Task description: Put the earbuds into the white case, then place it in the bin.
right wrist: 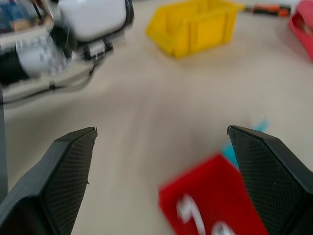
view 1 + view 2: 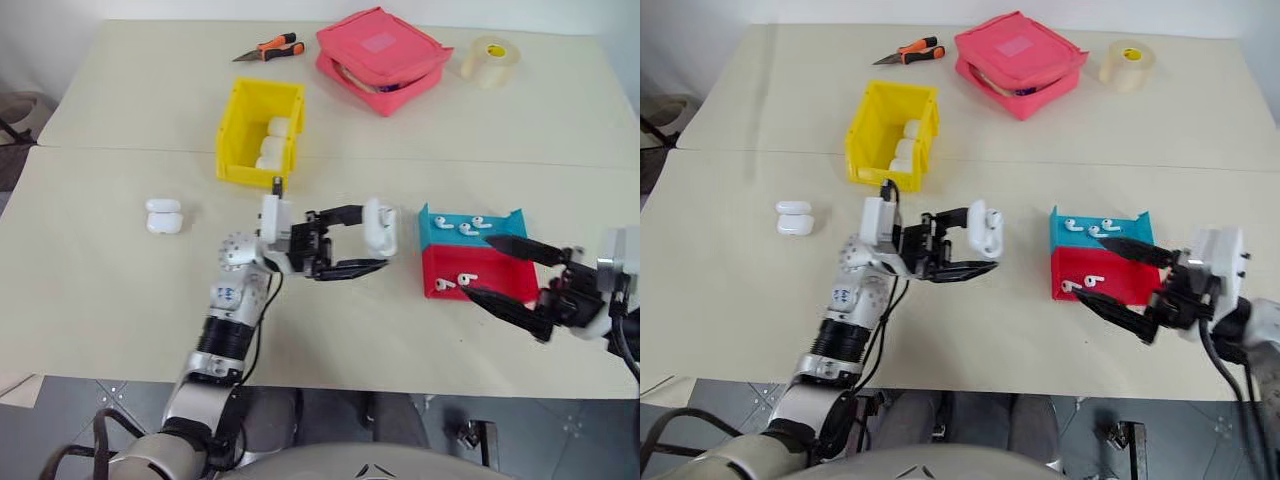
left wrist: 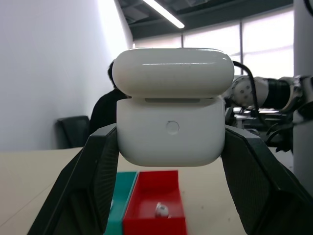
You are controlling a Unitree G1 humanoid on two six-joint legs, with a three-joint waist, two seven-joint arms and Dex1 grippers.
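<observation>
My left gripper [image 2: 380, 240] is shut on a white case [image 2: 380, 224], held above the table's middle with its lid on top. The yellow bin [image 2: 238, 120] stands behind it with several more white cases [image 2: 275, 142] inside. Several earbuds [image 2: 467, 229] lie in the blue half of a blue-and-red tray [image 2: 450, 262], and two more earbuds [image 2: 455, 282] lie in its red half. My right gripper [image 2: 480, 267] is open at the tray's right front, its fingers reaching over the red half with nothing between them [image 1: 161, 129].
A white case lies on the table to the left. At the back are a pink zip pouch [image 2: 380, 55], a tape roll [image 2: 489, 60] and orange-handled cutters [image 2: 270, 48]. A seam runs across the table behind the tray.
</observation>
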